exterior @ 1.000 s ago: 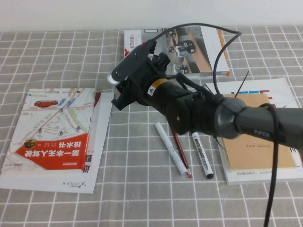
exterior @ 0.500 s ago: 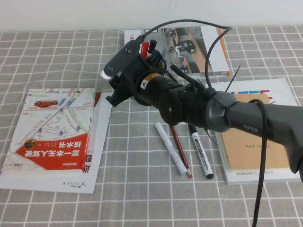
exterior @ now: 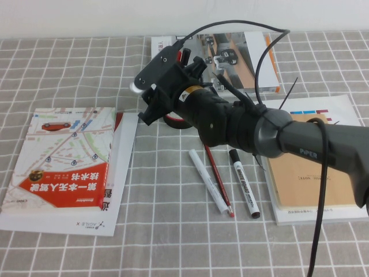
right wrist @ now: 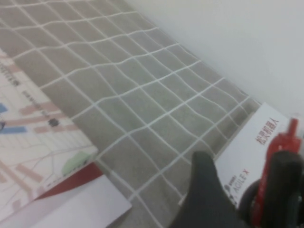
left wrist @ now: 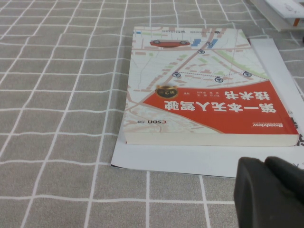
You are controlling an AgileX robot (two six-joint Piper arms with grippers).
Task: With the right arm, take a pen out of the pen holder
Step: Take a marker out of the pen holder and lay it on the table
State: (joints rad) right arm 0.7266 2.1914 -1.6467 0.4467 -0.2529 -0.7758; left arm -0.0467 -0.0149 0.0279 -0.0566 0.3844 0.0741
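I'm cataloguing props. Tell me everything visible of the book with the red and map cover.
The book is a paperback lying flat, cover up, on white paper to the robot's left. The cover has a pale street map with a red car and a red band of white Chinese characters. The left gripper hangs near one corner, apart; the right gripper is at the pen holder.

1. High view looks bright & even to me; shadows on the cloth (exterior: 69, 69) faint, soft-edged.
2. R wrist view blurry throughout, esp. the red pen (right wrist: 285, 142) up close.
3. L wrist view crisp across the book (left wrist: 204, 95).
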